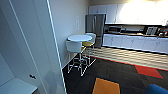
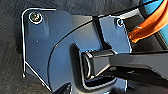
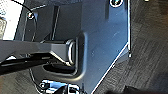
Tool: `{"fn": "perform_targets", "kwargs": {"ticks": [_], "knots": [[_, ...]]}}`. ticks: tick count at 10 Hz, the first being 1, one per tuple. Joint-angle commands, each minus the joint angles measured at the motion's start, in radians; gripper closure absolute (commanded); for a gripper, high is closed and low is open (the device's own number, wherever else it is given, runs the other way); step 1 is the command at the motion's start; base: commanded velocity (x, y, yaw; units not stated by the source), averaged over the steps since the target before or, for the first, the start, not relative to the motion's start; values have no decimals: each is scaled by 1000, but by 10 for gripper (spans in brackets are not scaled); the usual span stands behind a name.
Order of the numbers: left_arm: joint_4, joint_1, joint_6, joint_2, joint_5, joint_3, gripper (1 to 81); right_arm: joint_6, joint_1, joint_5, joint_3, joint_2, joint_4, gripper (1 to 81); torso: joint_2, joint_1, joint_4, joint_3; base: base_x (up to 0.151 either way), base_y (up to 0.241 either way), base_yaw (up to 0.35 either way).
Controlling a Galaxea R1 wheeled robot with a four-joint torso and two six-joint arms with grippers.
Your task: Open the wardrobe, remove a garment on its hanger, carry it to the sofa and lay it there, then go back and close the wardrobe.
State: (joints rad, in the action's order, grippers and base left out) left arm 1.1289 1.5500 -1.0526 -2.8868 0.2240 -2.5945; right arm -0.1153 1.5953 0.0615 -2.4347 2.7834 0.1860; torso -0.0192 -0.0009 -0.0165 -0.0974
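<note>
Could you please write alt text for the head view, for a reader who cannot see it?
A white panel stands close on the left, beside a kitchenette: a round white table with a white chair and a yellow one, a steel fridge and white cabinets along the far wall. Dark carpet has orange and red patches; a blue edge shows bottom right.

The head view looks forward and down from high up, past a white door (image 1: 30,37) toward a kitchen. Both wrist views face down, close over dark carpet (image 2: 10,50).
</note>
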Motion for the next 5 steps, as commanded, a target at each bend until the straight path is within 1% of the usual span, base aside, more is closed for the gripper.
{"fn": "perform_targets", "kwargs": {"ticks": [1, 5], "knots": [[0, -34, -4, 12, -28, 2, 10, 2, -21, -32, 45, -42, 3, 10, 0, 1, 0, 0, 0, 0, 261], [-3, -34, -4, 13, -29, 2, 10, 2, -21, -32, 43, -19, 9, 10, 0, 1, 0, 0, 0, 0, 261]]}}
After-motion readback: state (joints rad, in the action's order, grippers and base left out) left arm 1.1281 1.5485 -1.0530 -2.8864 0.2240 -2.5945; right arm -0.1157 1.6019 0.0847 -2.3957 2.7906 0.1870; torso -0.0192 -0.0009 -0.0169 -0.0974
